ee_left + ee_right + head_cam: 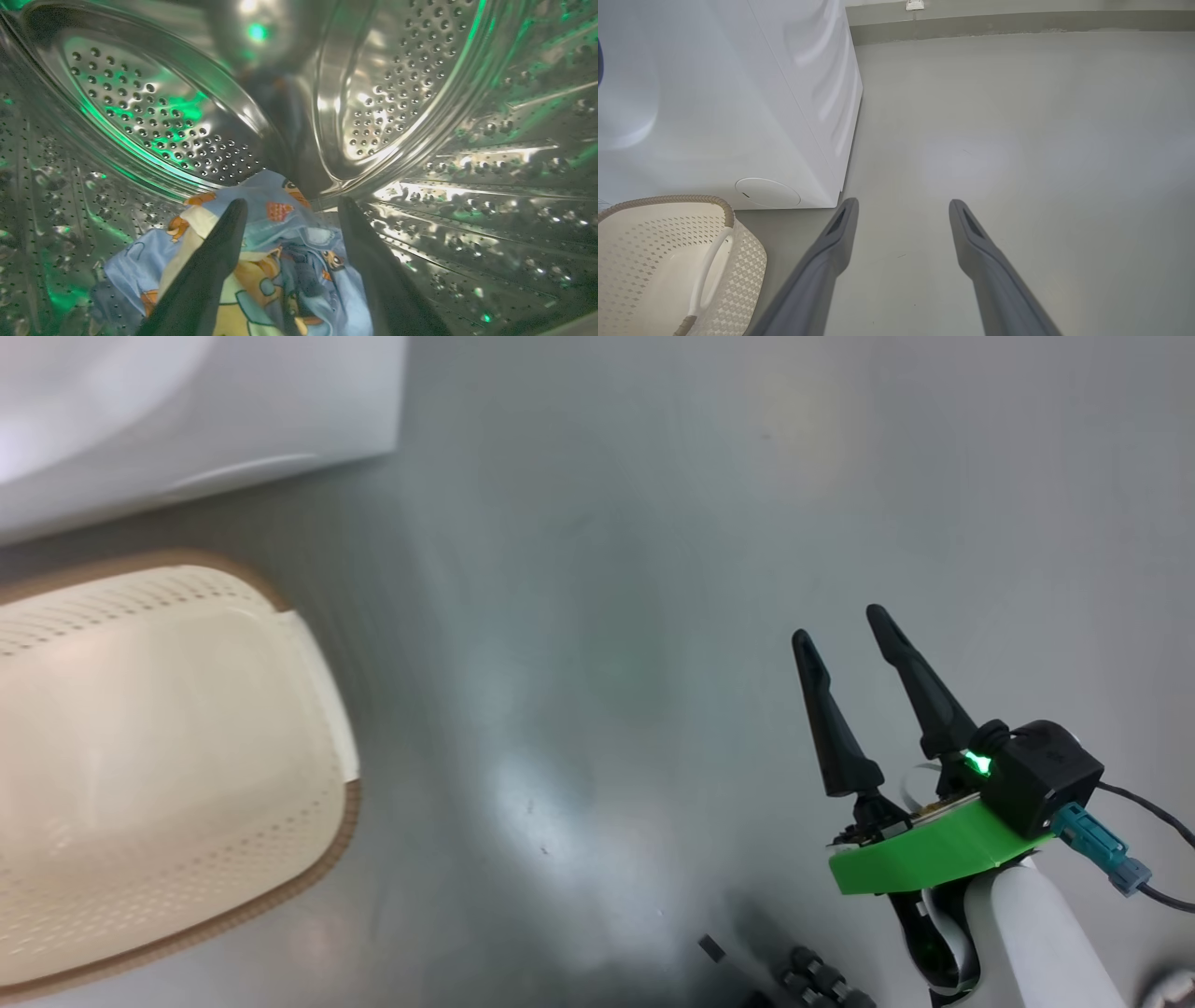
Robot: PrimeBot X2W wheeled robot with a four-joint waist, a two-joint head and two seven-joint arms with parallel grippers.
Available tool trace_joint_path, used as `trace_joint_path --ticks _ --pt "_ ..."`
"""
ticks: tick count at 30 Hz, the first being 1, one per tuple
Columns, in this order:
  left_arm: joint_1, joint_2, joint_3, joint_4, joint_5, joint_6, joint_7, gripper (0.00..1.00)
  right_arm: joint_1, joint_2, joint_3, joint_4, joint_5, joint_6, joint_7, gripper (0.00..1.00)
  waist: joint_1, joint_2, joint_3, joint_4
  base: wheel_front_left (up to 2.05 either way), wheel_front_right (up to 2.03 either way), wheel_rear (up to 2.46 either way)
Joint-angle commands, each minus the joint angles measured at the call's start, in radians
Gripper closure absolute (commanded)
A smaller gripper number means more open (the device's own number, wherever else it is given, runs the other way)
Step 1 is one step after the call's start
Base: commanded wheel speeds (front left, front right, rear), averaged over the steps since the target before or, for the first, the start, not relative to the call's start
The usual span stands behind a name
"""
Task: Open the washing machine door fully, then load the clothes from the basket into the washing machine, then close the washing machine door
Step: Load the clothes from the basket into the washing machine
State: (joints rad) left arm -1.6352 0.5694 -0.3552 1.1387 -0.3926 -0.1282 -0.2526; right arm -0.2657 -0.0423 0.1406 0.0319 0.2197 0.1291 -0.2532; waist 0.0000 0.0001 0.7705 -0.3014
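Left tool (293, 201) splayed — clothes (280, 235) just beyond

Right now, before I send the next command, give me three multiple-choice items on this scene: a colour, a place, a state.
1. What colour is the basket rim? A. brown B. black C. green
2. Where do the light-blue printed clothes lie? A. in the basket B. in the steel drum C. on a chair
3. How is the right hand? A. shut on cloth B. open and empty C. shut on a basket handle
Answers: 1 A, a brown band edges the cream basket. 2 B, they rest on perforated steel beyond the left hand. 3 B, its fingers stand apart over grey floor.
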Motion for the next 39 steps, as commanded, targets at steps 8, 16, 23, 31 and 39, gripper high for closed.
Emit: trace_joint_path --ticks 8,16,23,31,39 --pt "0.218 -0.026 -0.04 -0.12 -0.1 -0.002 -0.009 0.0 0.024 -0.008 -0.023 -0.006 -0.063 0.002 -0.008 0.0 0.0 -0.0001 -0.127 0.118 0.0 0.0 0.0" --pt "0.388 -0.063 -0.041 -0.216 -0.128 -0.002 -0.009 0.0 0.037 -0.008 -0.049 -0.014 -0.093 0.002 0.015 0.0 0.0 -0.0001 -0.213 0.178 0.0 0.0 0.0" --pt "0.608 -0.109 -0.028 -0.347 -0.128 -0.001 -0.009 0.0 0.063 -0.008 -0.068 -0.037 -0.113 0.002 0.048 0.0 0.0 -0.0001 -0.316 0.246 0.0 0.0 0.0" --pt "0.843 -0.111 -0.008 -0.491 -0.137 0.02 -0.009 0.0 0.106 -0.008 -0.06 -0.041 -0.125 0.002 0.078 0.0 0.0 -0.0001 -0.431 0.296 0.0 0.0 0.0" --pt "1.075 -0.09 0.01 -0.674 -0.162 0.088 -0.006 0.0 0.16 -0.008 -0.057 -0.045 -0.123 0.002 0.1 0.0 0.0 -0.0001 -0.561 0.332 0.0 0.0 0.0"
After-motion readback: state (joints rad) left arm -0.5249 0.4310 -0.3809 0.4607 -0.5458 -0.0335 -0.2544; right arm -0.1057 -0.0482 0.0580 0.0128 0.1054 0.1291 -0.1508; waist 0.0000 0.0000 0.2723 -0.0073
